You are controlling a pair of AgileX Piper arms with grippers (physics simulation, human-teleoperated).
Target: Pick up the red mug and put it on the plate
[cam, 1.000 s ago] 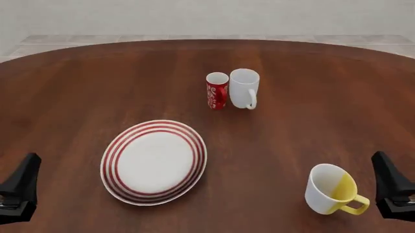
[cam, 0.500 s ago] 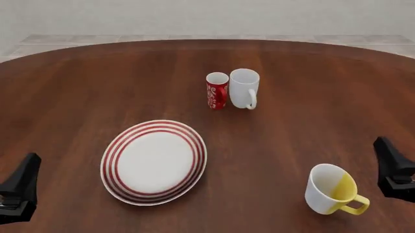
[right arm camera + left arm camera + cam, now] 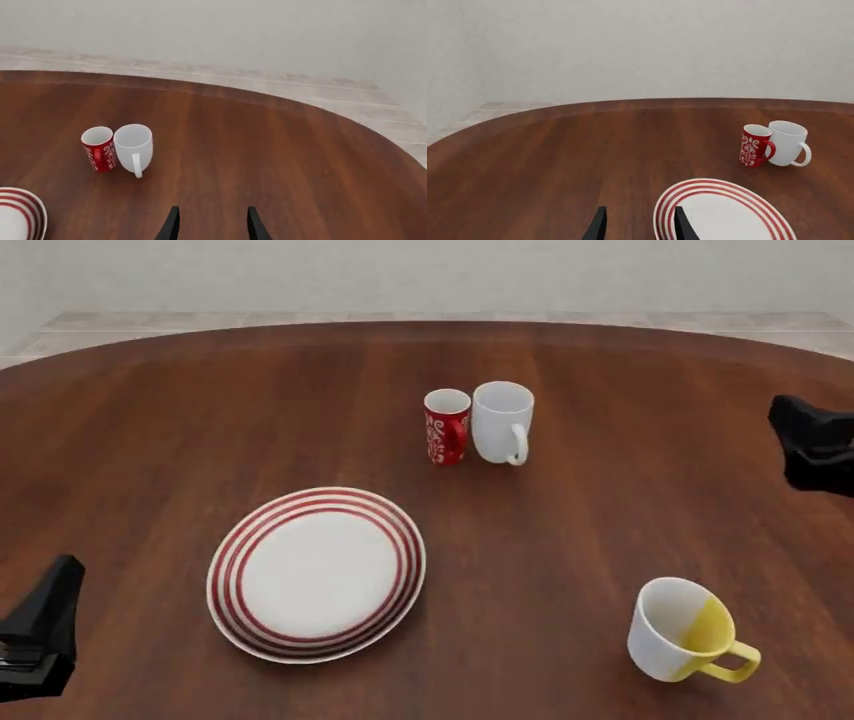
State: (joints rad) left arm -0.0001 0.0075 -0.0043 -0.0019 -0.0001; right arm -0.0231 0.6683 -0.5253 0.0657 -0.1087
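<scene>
The red mug (image 3: 447,426) stands upright on the desk (image 3: 187,420), just above the middle of the front view. It is small and slim, red with a white pattern on its side, white inside, and its red handle faces right. The plate (image 3: 316,574) lies flat in the lower left part of that view, well apart from the mug. It is large, round and white, with red rings around its rim, and nothing sits on it.
</scene>
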